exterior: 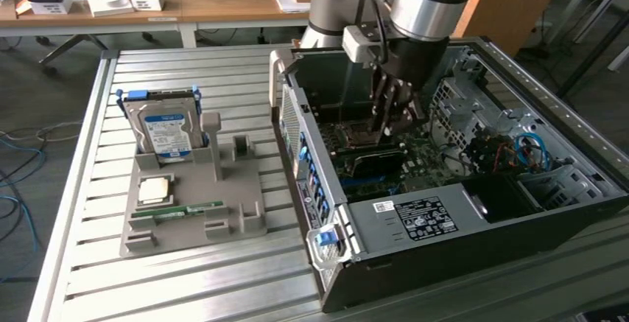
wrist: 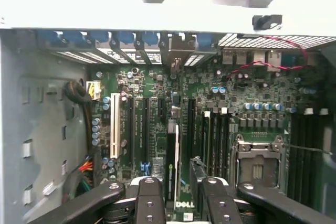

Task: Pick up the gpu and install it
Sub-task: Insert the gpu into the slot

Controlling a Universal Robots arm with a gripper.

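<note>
The open computer case (exterior: 443, 211) fills the right half of the exterior view, its motherboard (exterior: 432, 163) exposed. Inside it, the gripper (exterior: 395, 116) reaches down at upper centre, part open above the gpu (exterior: 378, 161), a dark card standing on edge at the board, long axis running along a slot. In the wrist view the gpu (wrist: 173, 171) sits lower centre between the fingers (wrist: 149, 203). At centre left of the exterior view, a grey tray (exterior: 197, 211) holds 1 hard drive (exterior: 165, 134) upright and 1 memory stick (exterior: 187, 211).
</note>
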